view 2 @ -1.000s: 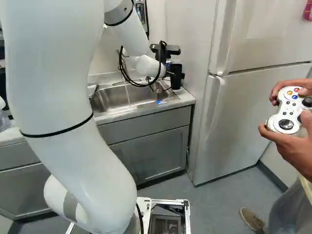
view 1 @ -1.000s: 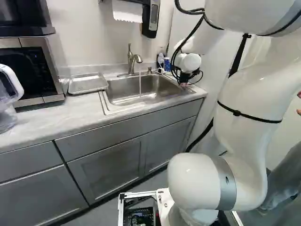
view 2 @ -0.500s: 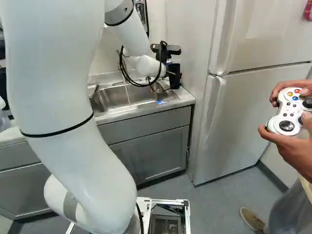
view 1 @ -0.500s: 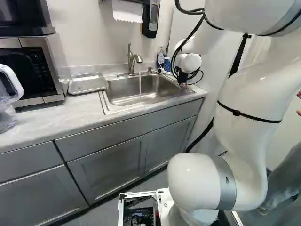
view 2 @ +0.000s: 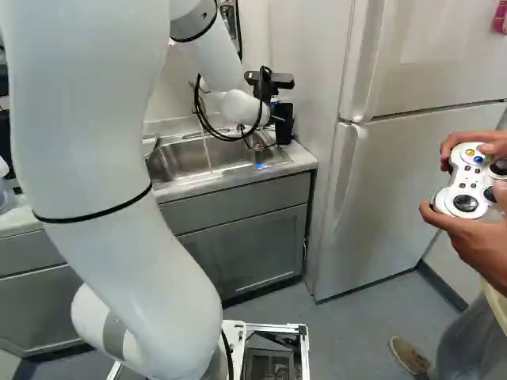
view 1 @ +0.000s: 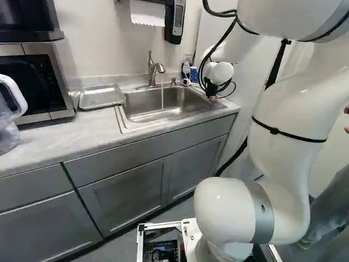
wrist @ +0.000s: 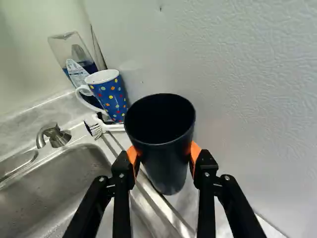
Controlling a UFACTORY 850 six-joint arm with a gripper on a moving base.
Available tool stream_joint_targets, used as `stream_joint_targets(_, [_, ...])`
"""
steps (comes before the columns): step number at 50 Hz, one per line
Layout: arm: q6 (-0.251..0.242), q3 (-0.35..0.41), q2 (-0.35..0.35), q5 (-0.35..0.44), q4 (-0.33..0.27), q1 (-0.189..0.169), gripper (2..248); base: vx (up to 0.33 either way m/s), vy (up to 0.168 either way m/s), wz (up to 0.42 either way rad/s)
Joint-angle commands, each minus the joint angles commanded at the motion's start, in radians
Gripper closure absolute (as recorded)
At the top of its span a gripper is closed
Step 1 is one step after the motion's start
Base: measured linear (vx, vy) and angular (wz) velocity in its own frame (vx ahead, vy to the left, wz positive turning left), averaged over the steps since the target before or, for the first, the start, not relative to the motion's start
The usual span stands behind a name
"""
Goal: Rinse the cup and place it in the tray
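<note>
In the left base view my gripper (view 1: 211, 93) is at the sink's right rear corner. The wrist view shows my gripper (wrist: 163, 156) shut on a black cup (wrist: 166, 171), an orange pad against each side. The cup is upright with its dark mouth facing the camera, beside the sink near the wall panel; whether its base rests on the counter I cannot tell. Water runs from the faucet (view 1: 152, 68) into the steel sink (view 1: 158, 105). A metal tray (view 1: 101, 97) lies on the counter left of the sink.
Ahead of the gripper stand a blue dotted mug (wrist: 110, 94), a clear bottle (wrist: 74, 52) and a white brush (wrist: 101, 127). A microwave (view 1: 38, 82) and a clear pitcher (view 1: 8, 117) are left of the tray. The fridge (view 2: 396, 182) stands at the right.
My gripper's fingers have come together on the black cup over the last second. The arm has hardly moved, and the base stands where it was.
</note>
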Motion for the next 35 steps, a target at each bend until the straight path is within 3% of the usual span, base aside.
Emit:
stream_joint_targets(15, [0.0,-0.009,0.019,0.0,0.0,0.005,129,0.0,0.0,0.0])
stream_joint_targets(35, [0.0,-0.059,0.013,0.0,0.0,0.057,129,0.0,0.0,0.0])
